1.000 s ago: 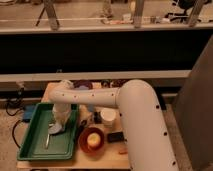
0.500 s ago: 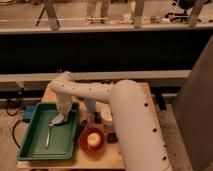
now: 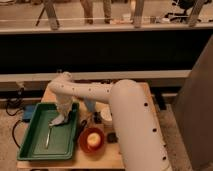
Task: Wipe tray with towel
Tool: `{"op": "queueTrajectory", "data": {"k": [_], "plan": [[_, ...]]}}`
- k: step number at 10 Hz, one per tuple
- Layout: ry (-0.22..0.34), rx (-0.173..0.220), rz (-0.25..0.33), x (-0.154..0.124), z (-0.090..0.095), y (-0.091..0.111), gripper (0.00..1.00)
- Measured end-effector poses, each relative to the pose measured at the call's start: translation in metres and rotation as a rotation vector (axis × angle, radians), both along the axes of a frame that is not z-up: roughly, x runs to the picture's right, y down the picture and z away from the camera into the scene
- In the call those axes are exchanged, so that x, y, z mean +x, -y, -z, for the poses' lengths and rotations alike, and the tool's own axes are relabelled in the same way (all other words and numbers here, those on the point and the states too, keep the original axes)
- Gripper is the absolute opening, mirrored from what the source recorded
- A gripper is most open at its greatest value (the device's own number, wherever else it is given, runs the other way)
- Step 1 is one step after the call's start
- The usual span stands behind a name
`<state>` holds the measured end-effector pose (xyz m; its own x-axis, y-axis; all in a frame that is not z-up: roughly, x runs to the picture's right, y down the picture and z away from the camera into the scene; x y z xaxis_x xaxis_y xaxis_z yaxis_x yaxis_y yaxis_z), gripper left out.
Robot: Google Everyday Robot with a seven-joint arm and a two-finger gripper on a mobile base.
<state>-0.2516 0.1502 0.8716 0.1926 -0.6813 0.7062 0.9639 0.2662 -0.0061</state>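
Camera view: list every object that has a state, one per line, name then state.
gripper: down inside the tray, at its upper right part, over the towel.
towel: pale, bunched under the gripper, on the tray floor.
tray: green, flat on the table, a thin utensil lying in it.
red bowl: upright, holding a pale round item.

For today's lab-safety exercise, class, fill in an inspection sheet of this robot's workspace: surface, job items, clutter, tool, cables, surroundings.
Surface: wooden table, crowded.
Job's things: green tray on the left; pale towel in its upper right part; a thin utensil lies in the tray.
Clutter: red bowl holding something pale, white cup, small dark item.
Tool: tool down over the towel in the tray.
Cables: dark cable left of the table.
Surroundings: blue box, railing behind, legs beyond.
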Motion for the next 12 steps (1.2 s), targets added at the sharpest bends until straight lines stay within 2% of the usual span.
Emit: {"op": "queueTrajectory", "data": {"k": [3,6,9,12], "plan": [[0.021,0.006,0.015,0.0,0.021,-0.025,0.0],[0.042,-0.006,0.007,0.011,0.048,-0.064,0.0],[0.059,-0.006,0.005,0.026,0.082,-0.093,0.0],[0.108,-0.037,0.028,0.029,0.114,-0.127,0.0]]}}
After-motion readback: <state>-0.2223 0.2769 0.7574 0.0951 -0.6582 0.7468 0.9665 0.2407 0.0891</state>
